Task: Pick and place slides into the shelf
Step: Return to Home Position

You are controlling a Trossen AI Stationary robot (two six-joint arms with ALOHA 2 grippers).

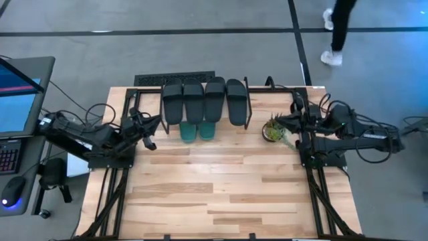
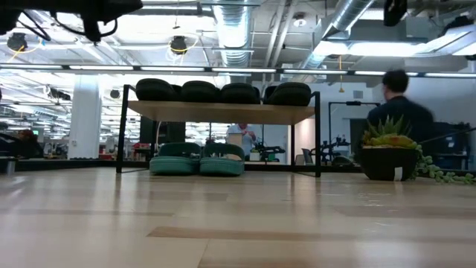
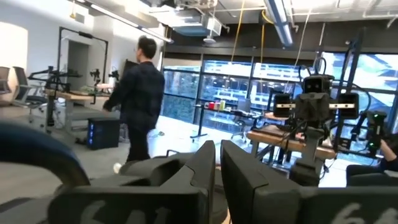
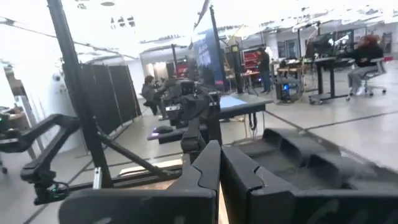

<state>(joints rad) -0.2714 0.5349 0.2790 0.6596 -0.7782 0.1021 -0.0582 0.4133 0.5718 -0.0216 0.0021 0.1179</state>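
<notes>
Four black slides (image 1: 204, 100) sit side by side on top of the shelf (image 2: 223, 112) at the far edge of the counter (image 1: 214, 187). Two teal slides (image 1: 198, 130) lie paired on the counter beneath its board, their ends showing past its near edge. The left gripper (image 1: 150, 128) hangs above the counter just off the shelf's left end, its fingers (image 3: 200, 171) pressed together and holding nothing. The right gripper (image 1: 285, 121) is off the shelf's right end, beside a potted plant (image 1: 273, 130), its fingers (image 4: 206, 174) likewise closed and empty. Neither gripper touches a slide or the shelf.

The counter is pale wood planking, standing on a grey floor (image 1: 167, 40) crossed by dark lines. Seen from counter height, the plant sits in a dark bowl to the right of the shelf, with stems trailing over the wood. Beyond is an open workshop with exposed ducts (image 2: 234, 26) and pipes overhead, strip lighting, glass walls and rows of desks. A person (image 2: 401, 104) in dark clothing passes behind the counter; from above, white shoes (image 1: 331, 57) show on the floor past its far right corner. A lit screen (image 1: 17, 94) stands off the counter's left side.
</notes>
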